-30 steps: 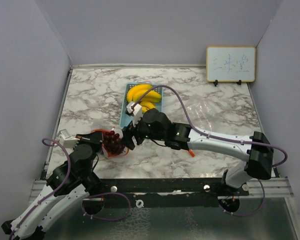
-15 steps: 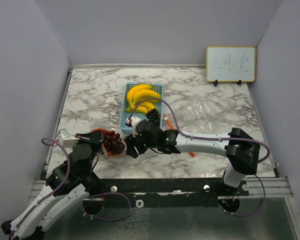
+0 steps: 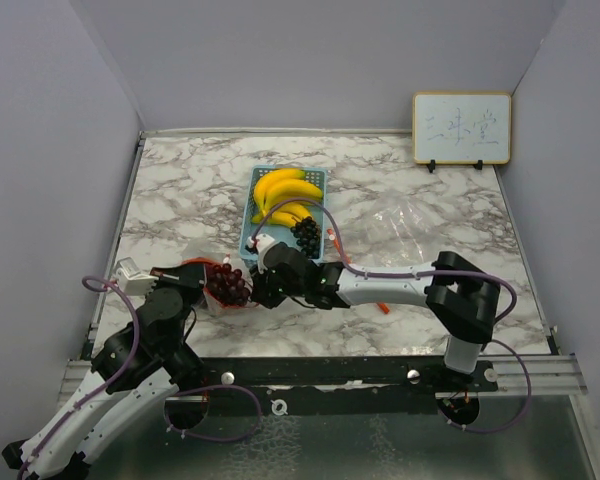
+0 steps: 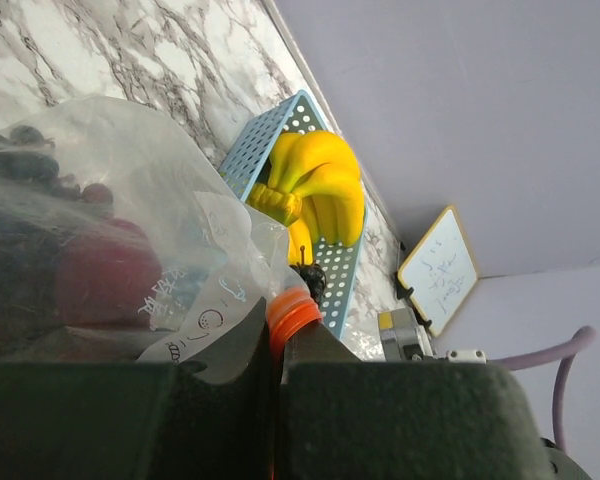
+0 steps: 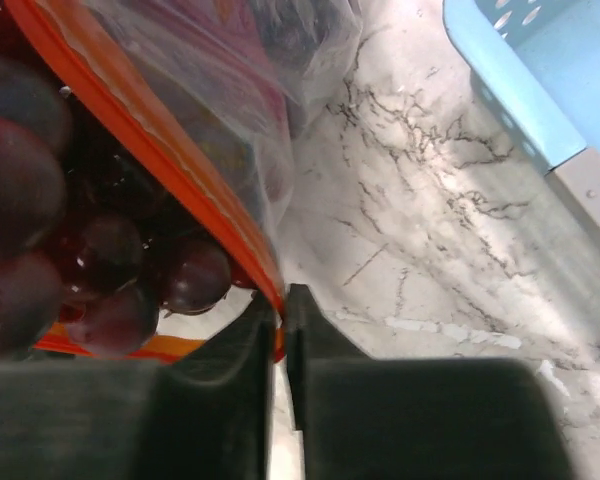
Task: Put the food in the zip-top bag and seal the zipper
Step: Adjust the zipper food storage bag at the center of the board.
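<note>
As our left gripper [image 4: 278, 345] and right gripper [image 5: 280, 305] clamp the orange rim [image 5: 180, 180] of the zip-top bag [image 4: 110, 190], we judge filling unfinished: next, spread its mouth for the far bananas [image 3: 285, 190].

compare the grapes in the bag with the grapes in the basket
Colour: the grapes in the bag look reddish purple; the grapes in the basket look nearly black.
Place: the first sit inside the clear bag; the second lie in the open blue basket beside the bananas.
Both are clusters of round berries.
</note>
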You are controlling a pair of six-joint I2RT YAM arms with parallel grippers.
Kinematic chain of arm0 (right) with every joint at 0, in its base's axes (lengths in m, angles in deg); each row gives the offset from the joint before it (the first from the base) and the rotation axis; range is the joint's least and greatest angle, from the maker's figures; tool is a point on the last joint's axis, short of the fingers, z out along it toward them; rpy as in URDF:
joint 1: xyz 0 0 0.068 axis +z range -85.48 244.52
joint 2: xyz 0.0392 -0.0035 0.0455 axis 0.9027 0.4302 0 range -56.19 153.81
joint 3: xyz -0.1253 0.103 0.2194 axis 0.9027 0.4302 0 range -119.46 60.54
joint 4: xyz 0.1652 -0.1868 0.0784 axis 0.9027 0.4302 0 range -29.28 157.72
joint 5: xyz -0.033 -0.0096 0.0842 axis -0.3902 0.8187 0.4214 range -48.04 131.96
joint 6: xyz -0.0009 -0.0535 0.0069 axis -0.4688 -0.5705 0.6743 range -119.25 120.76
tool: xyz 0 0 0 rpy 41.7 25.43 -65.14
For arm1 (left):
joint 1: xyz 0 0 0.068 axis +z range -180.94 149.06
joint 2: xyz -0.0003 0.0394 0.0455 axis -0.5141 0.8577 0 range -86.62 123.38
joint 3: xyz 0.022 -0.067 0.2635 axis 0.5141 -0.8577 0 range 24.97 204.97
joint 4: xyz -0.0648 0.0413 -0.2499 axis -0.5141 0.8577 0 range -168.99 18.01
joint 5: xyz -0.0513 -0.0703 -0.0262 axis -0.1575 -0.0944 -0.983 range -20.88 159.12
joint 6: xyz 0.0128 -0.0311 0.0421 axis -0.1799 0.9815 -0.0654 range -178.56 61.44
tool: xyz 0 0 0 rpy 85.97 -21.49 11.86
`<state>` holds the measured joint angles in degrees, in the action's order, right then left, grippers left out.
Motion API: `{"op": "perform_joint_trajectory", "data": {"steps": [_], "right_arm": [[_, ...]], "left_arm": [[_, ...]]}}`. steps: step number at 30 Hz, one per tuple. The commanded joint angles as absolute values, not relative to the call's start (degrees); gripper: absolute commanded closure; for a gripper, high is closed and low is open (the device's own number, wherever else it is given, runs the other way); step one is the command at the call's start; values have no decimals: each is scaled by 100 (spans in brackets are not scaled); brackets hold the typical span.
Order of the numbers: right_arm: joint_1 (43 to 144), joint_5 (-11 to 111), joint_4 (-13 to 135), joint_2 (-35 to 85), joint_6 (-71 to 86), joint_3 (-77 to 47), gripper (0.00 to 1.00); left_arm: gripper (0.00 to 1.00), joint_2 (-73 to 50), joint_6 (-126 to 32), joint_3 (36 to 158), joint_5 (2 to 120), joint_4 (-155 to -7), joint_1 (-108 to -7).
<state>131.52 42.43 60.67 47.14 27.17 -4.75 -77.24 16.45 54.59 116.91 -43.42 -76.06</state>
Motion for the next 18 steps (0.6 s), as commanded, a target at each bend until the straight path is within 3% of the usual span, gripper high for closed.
{"op": "perform_joint_trajectory", "data": {"steps": [1,7,11,18], "right_arm": [[13118,3923,6107,4610,2658,-746,98],[13115,3535,7212,3723,1829,-1626,98],[13115,4176,7880,3706,1529,-2536,98],[13118,5023,7946,3794,1420,-2968,98]], "left_arm": [[100,-7873,1696,5668,11685,-4538,-7614],[100,-7839,1296,5960,12260,-4139,-7616],[100,-7686,989,6254,12357,-4079,-7617],[100,-6824,58,6851,12022,-4401,-7616]]}}
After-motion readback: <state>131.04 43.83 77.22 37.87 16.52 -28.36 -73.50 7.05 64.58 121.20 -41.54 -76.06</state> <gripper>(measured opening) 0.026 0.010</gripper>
